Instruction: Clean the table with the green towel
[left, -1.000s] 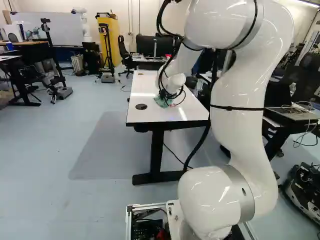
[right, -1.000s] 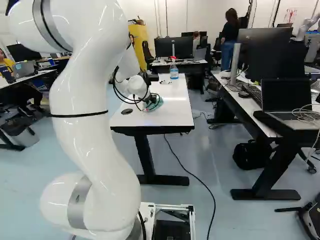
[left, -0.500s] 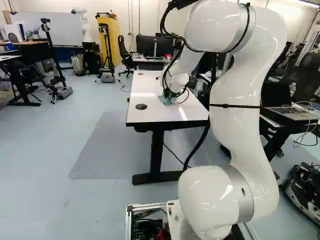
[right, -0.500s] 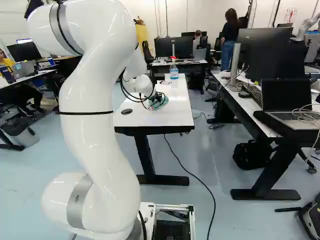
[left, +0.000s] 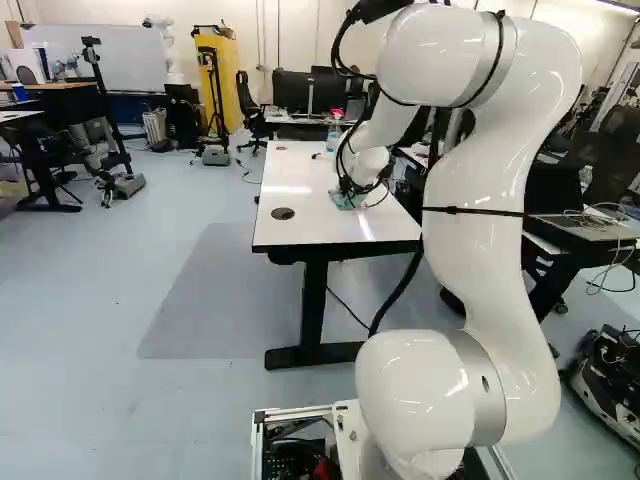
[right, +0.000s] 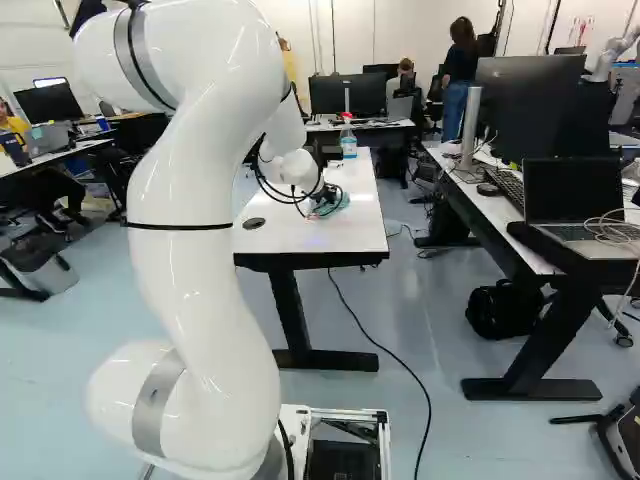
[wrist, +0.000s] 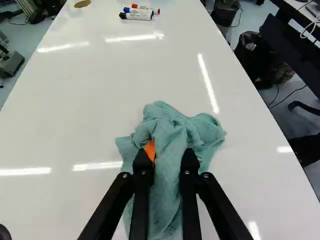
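Low over the white table (right: 290, 235), my gripper (right: 324, 208) is partly hidden by cables in the right base view. The green towel (right: 342, 203) shows beside it, bunched on the tabletop. From the wrist, both fingers of the gripper (wrist: 168, 159) press the towel (wrist: 172, 131) between them, with an orange pad (wrist: 150, 150) showing at one finger. Folds of cloth spread on the glossy surface ahead of and under the fingertips.
Several markers (wrist: 137, 13) lie farther ahead on the tabletop. A spray bottle (right: 348, 140) stands toward its far end, and a round cable hole (left: 283, 213) is near the left edge. Another desk (right: 500, 215) with monitors and a laptop stands to the right.
My arm has swung rightward in both base views, and the gripped towel has slid across the tabletop with it. The base has stayed put.
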